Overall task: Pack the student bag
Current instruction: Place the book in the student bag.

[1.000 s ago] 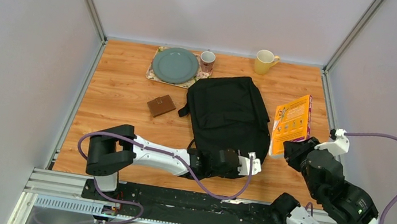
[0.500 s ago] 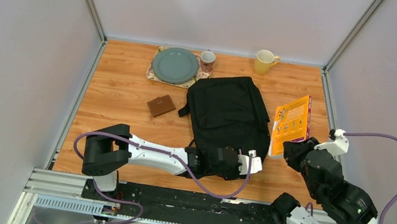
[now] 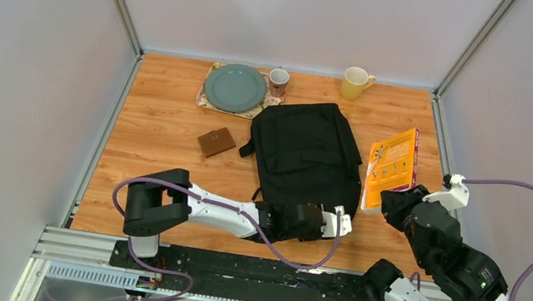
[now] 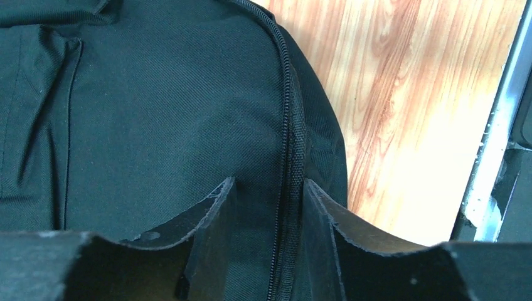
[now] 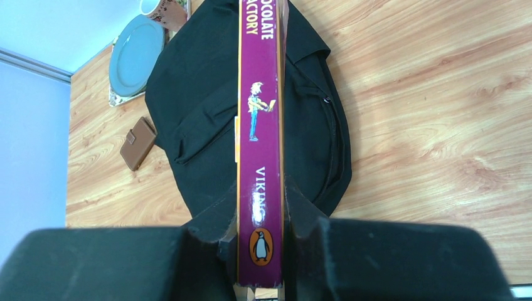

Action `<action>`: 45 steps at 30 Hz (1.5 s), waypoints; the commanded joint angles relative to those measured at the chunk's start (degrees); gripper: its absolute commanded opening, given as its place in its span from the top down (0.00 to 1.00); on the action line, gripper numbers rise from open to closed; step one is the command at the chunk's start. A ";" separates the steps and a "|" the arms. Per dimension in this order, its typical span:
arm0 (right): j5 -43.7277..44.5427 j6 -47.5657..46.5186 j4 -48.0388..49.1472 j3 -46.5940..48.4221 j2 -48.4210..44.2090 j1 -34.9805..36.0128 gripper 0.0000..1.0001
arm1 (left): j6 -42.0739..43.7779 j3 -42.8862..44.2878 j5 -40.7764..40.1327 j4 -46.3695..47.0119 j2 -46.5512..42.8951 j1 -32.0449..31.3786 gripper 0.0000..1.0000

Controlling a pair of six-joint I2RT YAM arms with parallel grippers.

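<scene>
The top view looks down from high above and behind the arm bases, facing the far wall, and takes in the whole table (image 3: 165, 129); the left wrist view sits very close over the near end of the student bag (image 4: 157, 113), facing right, with the table's near edge at its right side; the right wrist view looks down toward the far left along the spine of the book (image 5: 260, 125); all three share the bag.

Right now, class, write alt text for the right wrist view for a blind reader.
The right gripper clamps a purple Penguin paperback; behind it on the table lie the black backpack, a brown wallet and teal plate.
</scene>
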 commanded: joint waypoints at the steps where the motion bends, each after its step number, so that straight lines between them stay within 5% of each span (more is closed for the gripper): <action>1: 2.01 1.14 2.93 0.62 -0.80 -0.24 1.00 | 1.38 2.19 -4.43 3.35 0.29 -0.10 0.58; 4: 2.10 1.14 3.10 0.62 -0.80 -0.15 1.00 | 2.25 2.01 -5.57 3.88 -0.93 -0.18 0.74; 14: 2.18 1.40 2.66 0.09 -1.24 -0.15 1.00 | 2.96 4.12 -3.21 -0.51 -4.80 -0.18 1.00; 20: 1.92 2.10 1.96 0.18 -1.68 -0.15 1.00 | 3.40 5.79 -2.06 -3.41 -6.21 -0.18 1.00; 26: 1.92 3.68 -0.58 1.58 -2.91 -0.06 1.00 | 5.33 9.21 -13.21 -6.30 -6.48 0.78 1.00; 32: -0.09 8.34 -7.70 2.55 -4.93 -0.06 1.00 | 3.58 17.91 -13.93 -13.86 -8.23 6.75 1.00; 39: -8.26 15.11 -12.80 1.24 -11.87 -0.06 1.00 | 5.42 28.37 -15.51 -18.43 -6.74 7.37 1.00; 45: -21.88 17.22 -9.22 -2.02 -13.19 -0.06 1.00 | 5.16 26.81 -15.51 -12.92 -9.02 7.29 1.00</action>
